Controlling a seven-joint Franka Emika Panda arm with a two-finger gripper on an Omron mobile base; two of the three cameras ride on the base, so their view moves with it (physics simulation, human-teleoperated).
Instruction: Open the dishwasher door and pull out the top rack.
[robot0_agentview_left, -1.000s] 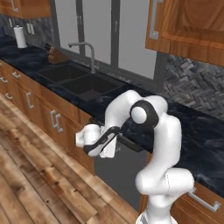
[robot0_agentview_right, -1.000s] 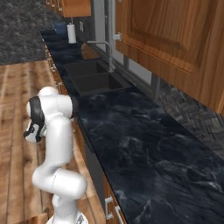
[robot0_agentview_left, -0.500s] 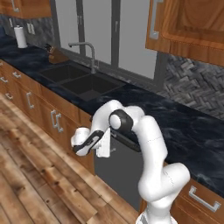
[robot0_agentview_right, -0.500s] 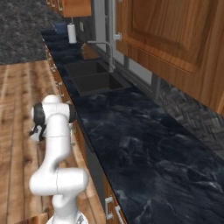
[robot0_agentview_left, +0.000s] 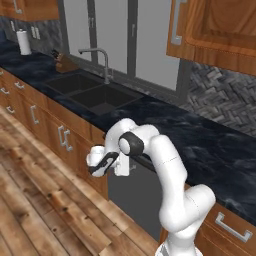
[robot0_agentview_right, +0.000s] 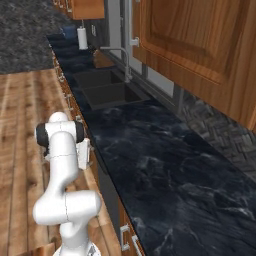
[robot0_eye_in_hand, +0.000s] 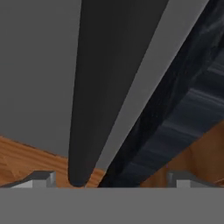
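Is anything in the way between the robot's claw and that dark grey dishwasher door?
Nothing visible. The two-finger gripper is right at the wide dark grey dishwasher door, with its black bar handle running up between the fingertips.

Base views flanking; hand view close-up

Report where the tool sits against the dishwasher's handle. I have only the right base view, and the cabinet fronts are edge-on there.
Observer: In the hand view the black bar handle runs between the tool's two tips, its rounded end nearer one tip.
Operator: Say whether the tips are closed on it.
Observer: No, they stand wide apart, open, with gaps on both sides of the bar.
Operator: Check the door.
Observer: In the left base view the flat dark grey dishwasher door looks flush with the brown wooden cabinets, not yet opened.
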